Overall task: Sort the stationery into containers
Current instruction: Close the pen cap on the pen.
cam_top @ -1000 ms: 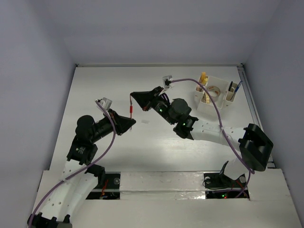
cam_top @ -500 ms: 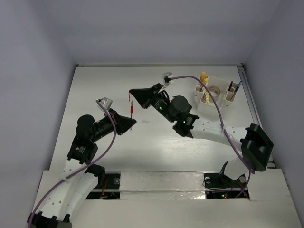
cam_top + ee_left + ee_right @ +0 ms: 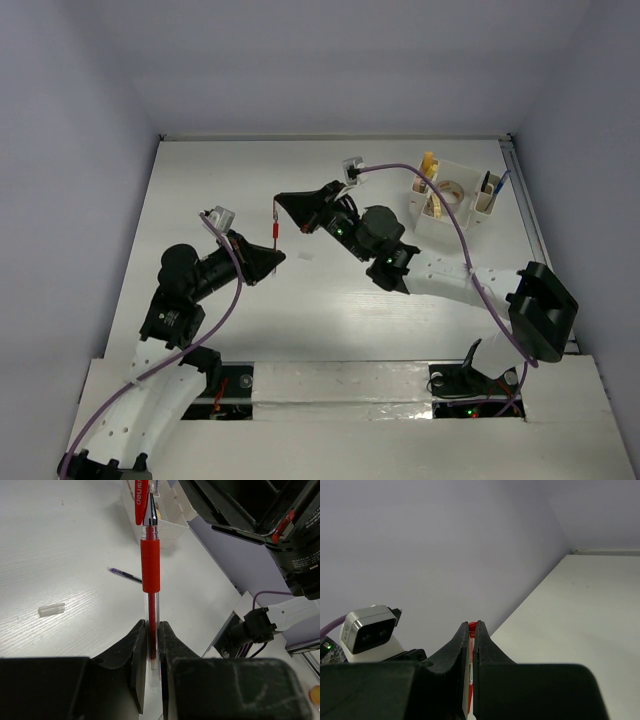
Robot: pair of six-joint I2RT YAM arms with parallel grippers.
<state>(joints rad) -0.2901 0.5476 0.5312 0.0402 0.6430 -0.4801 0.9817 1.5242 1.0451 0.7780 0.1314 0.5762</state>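
As left end effector point(image 3: 151, 632) clamps pen point(image 3: 150, 565), right end effector point(image 3: 471, 628) clamps too.

**A:** What sort of place is this?

**B:** A robotics lab, set up as a test cell. A white surface point(image 3: 330, 330) is boxed in on three sides by plain pale lavender walls point(image 3: 330, 60), like a built enclosure.

**A:** What else shows it?

**B:** Two black-and-white robot arms are bolted side by side at the near edge, the left arm point(image 3: 195, 275) and the right arm point(image 3: 375, 235). Purple cables point(image 3: 400, 167) run along them to small boxy cameras point(image 3: 370, 626) at the wrists. A metal rail point(image 3: 527, 215) lines the right edge of the surface.

**A:** Anything everyday?

**B:** A cream-white desk organizer point(image 3: 455, 215) stands near the far right corner, like a test prop.
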